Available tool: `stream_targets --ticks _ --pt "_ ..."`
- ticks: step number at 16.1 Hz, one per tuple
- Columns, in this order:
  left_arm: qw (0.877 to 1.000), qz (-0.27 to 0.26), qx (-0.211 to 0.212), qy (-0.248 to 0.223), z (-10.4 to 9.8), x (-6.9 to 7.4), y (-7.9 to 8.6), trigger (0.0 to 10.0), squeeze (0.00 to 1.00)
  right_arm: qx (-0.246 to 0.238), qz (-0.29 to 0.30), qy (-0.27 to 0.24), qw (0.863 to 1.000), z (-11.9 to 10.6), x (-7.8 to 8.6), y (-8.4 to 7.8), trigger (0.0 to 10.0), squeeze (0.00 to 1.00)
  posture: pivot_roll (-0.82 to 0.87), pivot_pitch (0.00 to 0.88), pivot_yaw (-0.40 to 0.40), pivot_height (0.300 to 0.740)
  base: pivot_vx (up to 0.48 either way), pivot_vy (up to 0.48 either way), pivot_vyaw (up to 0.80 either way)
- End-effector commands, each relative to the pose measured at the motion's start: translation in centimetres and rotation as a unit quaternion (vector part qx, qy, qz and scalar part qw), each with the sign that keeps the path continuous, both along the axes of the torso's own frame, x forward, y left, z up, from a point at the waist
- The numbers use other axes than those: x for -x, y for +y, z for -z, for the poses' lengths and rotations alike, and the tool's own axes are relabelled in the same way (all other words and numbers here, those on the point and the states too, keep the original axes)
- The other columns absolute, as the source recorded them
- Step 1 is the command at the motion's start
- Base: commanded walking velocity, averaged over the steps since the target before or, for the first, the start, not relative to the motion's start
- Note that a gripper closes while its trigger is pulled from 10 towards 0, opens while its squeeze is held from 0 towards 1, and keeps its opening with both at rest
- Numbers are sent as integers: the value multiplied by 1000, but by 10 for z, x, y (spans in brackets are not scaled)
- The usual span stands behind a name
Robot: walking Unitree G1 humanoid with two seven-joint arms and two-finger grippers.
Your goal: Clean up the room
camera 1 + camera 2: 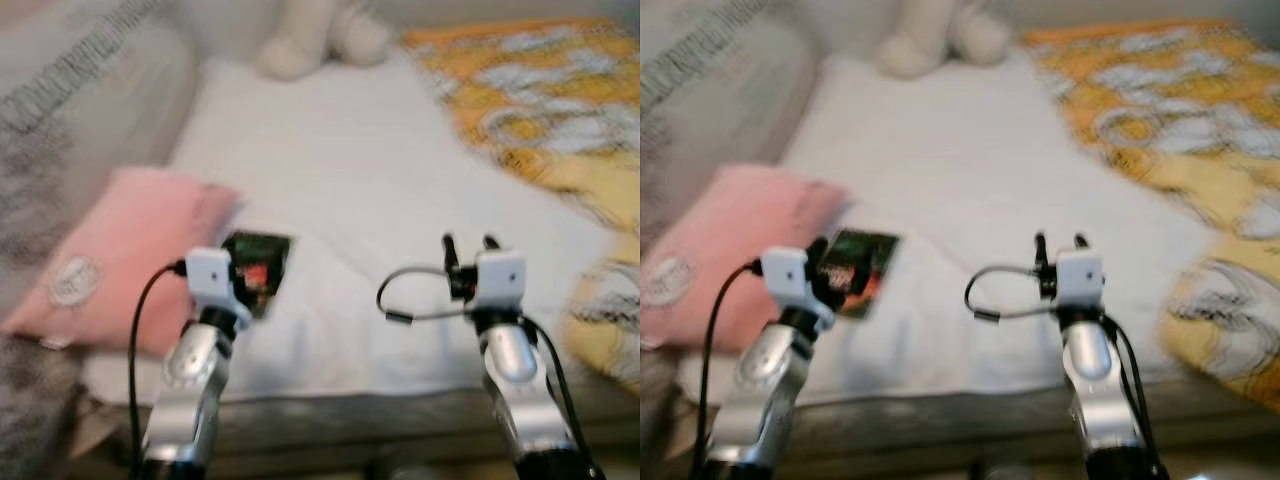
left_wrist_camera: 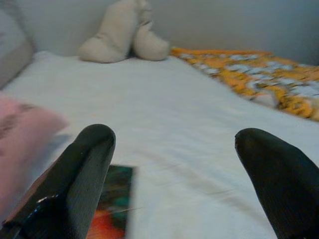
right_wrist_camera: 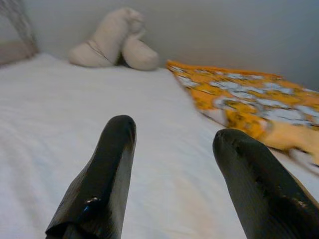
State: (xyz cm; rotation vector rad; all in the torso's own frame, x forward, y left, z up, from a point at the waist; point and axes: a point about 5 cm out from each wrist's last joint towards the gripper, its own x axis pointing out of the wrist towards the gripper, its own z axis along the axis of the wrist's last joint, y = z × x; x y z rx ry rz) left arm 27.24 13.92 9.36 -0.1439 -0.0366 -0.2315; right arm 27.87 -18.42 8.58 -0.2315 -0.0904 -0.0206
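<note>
- A bed [image 1: 400, 180] with a white sheet spans the scene.
- A plain grey wall [image 3: 224, 30] stands behind it.
- Soft, even light; the head views are blurred.

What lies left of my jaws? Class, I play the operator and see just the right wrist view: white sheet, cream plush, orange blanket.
Observer: A pink pillow lies at the left side of the bed.
Operator: Anything between the arms?
Observer: A dark card with red print lies flat on the sheet, just ahead of the left gripper.
Operator: Is that gripper holding it?
Observer: No, its jaws stand wide apart with the card below them.
</note>
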Motion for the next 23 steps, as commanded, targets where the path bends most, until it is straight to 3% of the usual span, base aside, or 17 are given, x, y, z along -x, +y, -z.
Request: stream_targets --ticks 1,17,20,23 --pt "1000 -8 -2 -2 -2 -3 3 10000 0 3 -10 -10 1000 -7 -8 5 10000 0 -194 0 156 740 0 -480 0" --pt "1000 -22 0 4 -2 -8 2 10000 0 7 -41 4 999 -9 -18 15 10000 0 -196 0 160 740 0 -475 0" --pt "1000 -30 -1 6 -2 -10 7 10000 0 13 -51 5 999 -7 -15 18 10000 0 -194 0 156 740 0 -471 -598" --pt "999 -45 -9 13 0 -13 13 10000 0 10 -51 9 999 -5 -16 18 10000 0 -191 0 156 740 0 0 -615"
